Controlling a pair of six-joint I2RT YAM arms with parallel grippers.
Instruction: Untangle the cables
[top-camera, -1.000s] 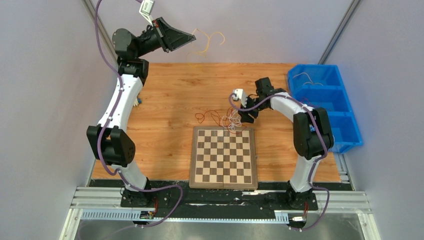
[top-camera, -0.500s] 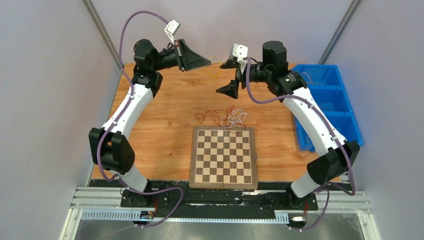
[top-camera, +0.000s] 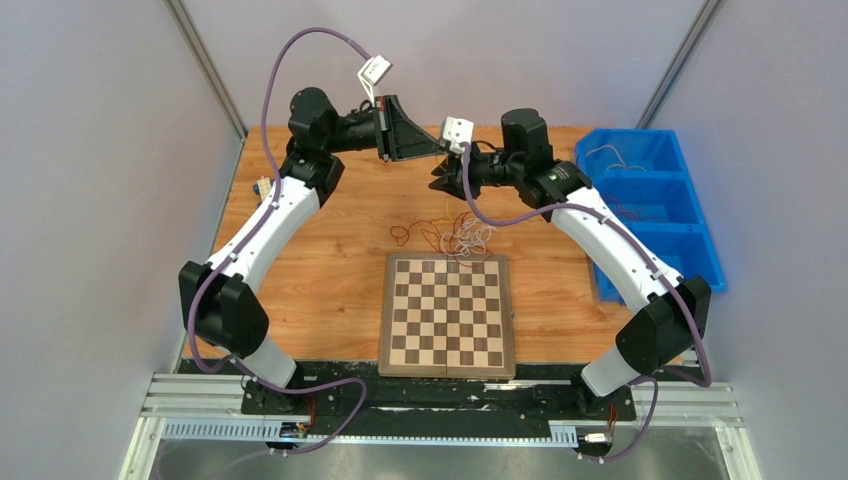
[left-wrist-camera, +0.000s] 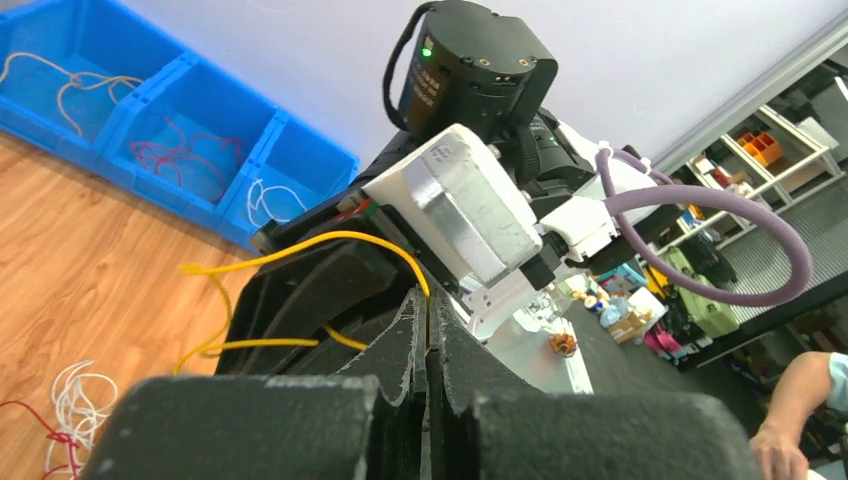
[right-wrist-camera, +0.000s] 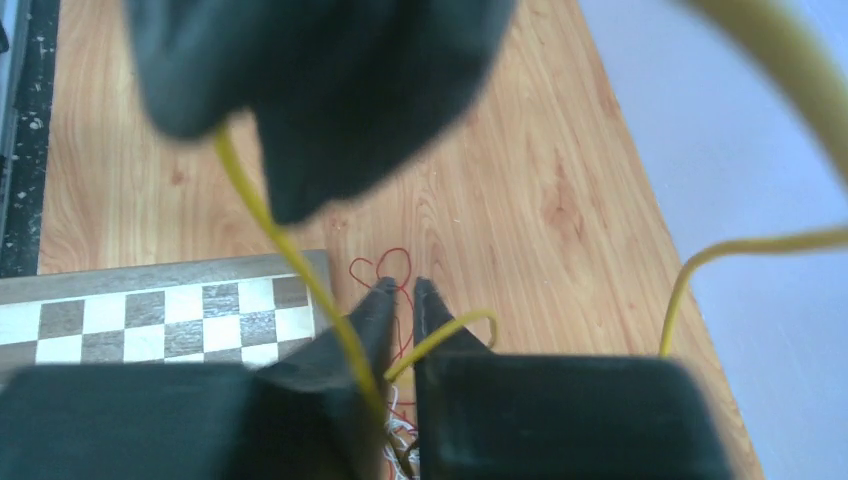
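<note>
A loose tangle of red and white cables (top-camera: 460, 235) lies on the wooden table just behind the chessboard (top-camera: 447, 330). Above it the left gripper's tips are over the right gripper. My left gripper (top-camera: 432, 148) is shut on a thin yellow cable (left-wrist-camera: 300, 242), which runs out from between its closed jaws (left-wrist-camera: 427, 298). My right gripper (top-camera: 442, 170) faces it, shut on the same yellow cable (right-wrist-camera: 290, 250) deep between its jaws (right-wrist-camera: 402, 285). The tangle (right-wrist-camera: 395, 270) shows on the table below the right fingers.
A blue bin (top-camera: 690, 250) with three compartments stands at the table's right edge; its compartments (left-wrist-camera: 190, 75) hold loose white and red wires. The chessboard (right-wrist-camera: 150, 310) lies at the near middle. Grey walls enclose the table at the back and sides.
The right arm rose from the tangle to the left gripper, opened wide, then shut on the yellow cable. The left gripper swung right and lower towards the middle, still holding that cable.
</note>
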